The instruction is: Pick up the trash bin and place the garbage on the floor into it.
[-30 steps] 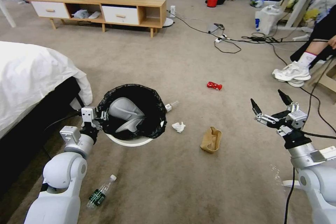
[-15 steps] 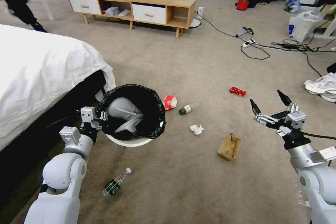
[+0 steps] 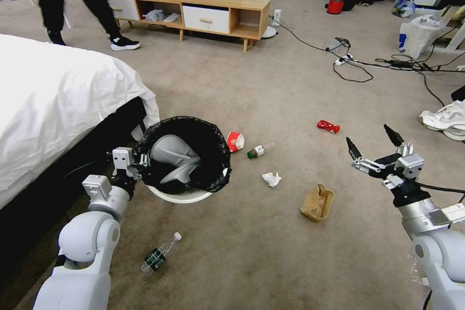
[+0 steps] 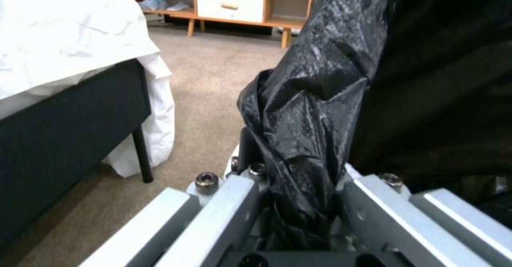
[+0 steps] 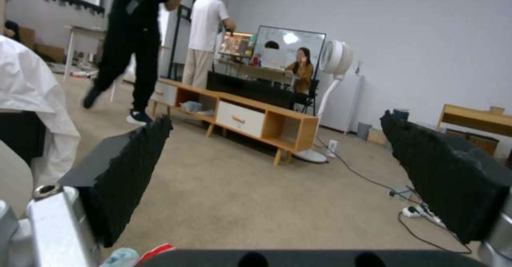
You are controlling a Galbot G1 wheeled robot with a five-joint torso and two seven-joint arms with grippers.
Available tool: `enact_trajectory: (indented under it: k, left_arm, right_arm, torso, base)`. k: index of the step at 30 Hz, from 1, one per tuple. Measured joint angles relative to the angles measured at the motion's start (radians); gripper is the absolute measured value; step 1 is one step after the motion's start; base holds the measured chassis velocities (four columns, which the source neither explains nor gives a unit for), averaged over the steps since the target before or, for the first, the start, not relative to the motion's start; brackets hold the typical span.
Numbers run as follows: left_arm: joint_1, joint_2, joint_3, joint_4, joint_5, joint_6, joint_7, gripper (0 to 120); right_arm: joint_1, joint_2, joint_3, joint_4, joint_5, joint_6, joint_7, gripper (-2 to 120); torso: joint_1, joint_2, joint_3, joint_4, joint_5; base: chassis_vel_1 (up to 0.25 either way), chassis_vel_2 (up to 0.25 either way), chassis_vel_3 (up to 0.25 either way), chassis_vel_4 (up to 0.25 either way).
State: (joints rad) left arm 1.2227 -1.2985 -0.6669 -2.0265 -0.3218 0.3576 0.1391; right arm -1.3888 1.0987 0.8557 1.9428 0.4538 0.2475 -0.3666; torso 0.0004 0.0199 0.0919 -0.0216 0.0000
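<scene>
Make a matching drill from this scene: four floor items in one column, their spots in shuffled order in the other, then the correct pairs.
Items:
1. trash bin
2. brown paper bag
3. red wrapper
4. red-white packet

Places:
A. farthest litter out on the carpet
B. rim held by the left end effector
C. nearest the open right end effector
D. beside the bin's far rim

Pairs: 1-B, 2-C, 3-A, 4-D

Beige carpet floor [image 3: 271, 87] with, beside the trash bin [image 3: 180, 196], red-white packet [image 3: 235, 141], green-capped bottle [image 3: 256, 151], tissue [image 3: 271, 179], paper bag [image 3: 317, 202].
</scene>
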Motion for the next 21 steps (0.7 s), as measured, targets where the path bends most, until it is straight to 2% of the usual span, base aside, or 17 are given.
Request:
enact_trajectory:
  k: [12,21]
  left_arm:
    - [-0.002,0.000,-0.002,0.002,-0.001,0.001,0.000,2]
    - [-0.003,0.000,-0.002,0.002,-0.001,-0.001,-0.005,2]
  right_arm:
    - [0.004,-0.001,-0.002,-0.002,0.001,-0.001,0.000,100]
    - [0.004,0.000,-0.003,-0.003,0.001,-0.001,0.000,100]
  torso:
    - [0.000,0.000,0.000,0.0002,0.0000]
    - [0.000,0.000,0.000,0.0008,0.0000]
  base:
    - [0.035,0.030,0.046,0.041]
    - [0.098,0.090,0.100,0.098]
